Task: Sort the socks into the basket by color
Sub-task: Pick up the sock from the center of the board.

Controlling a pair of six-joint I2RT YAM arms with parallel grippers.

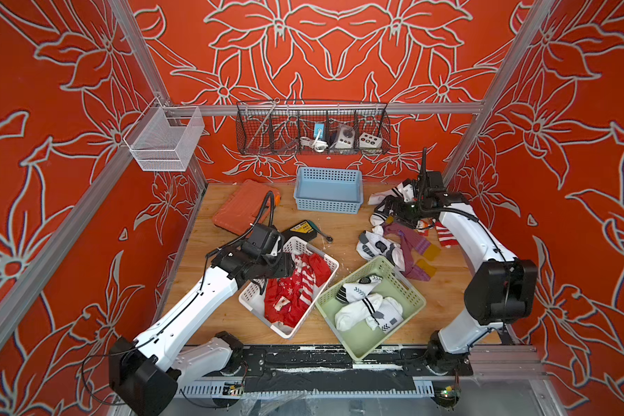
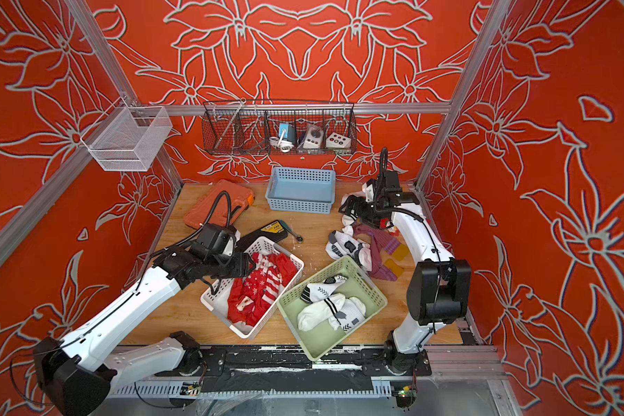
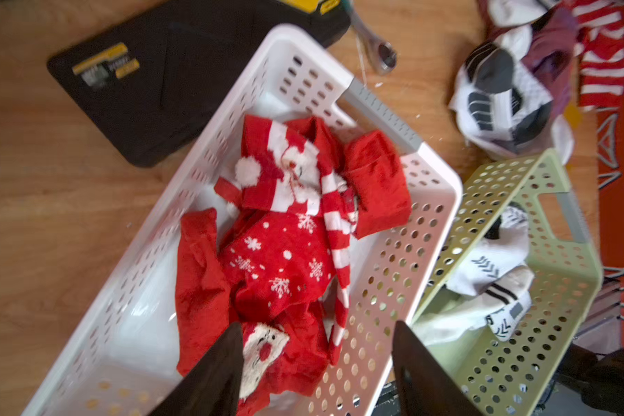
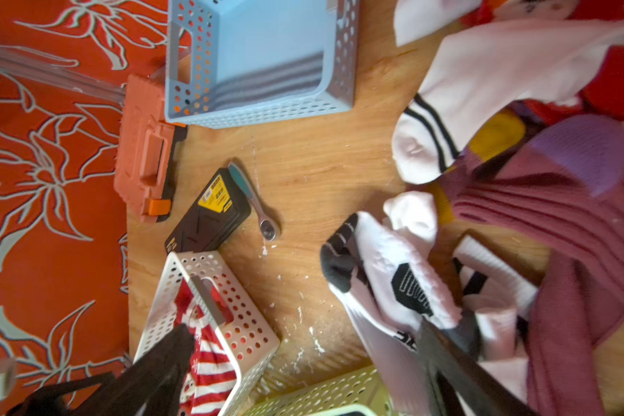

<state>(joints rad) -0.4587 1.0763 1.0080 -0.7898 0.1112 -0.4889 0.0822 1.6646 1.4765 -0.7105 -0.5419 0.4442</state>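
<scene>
**Socks split across 2 baskets, loose pile on the right**

Socks first: the red socks (image 1: 296, 288), with snowmen, snowflakes and white stripes, lie heaped in the white basket (image 3: 393, 273). Just beside it, the green basket (image 1: 406, 281) holds the white socks (image 1: 366, 306) with black marks. The blue basket (image 1: 328, 205) stands at the back of the table (image 1: 339, 230), well apart from both.

Over to the left gripper (image 3: 317, 324): it hangs above the red heap inside the white basket, fingers parted, and nothing is caught between them.

Now the right gripper (image 4: 305, 327): it's out over the loose pile (image 1: 400, 245) on the right side of the table, jaws spread wide. 1 finger sits low over a white sock with black marks (image 4: 404, 288), but nothing is clamped.

That pile mixes more white socks, purple socks with yellow patches (image 1: 409, 248) and a red-and-white striped sock (image 1: 445, 236) beside the right arm.

On the left rear of the table lie an orange case (image 1: 242, 209), a black case (image 1: 301, 230) and a ratchet (image 1: 326, 237).
</scene>
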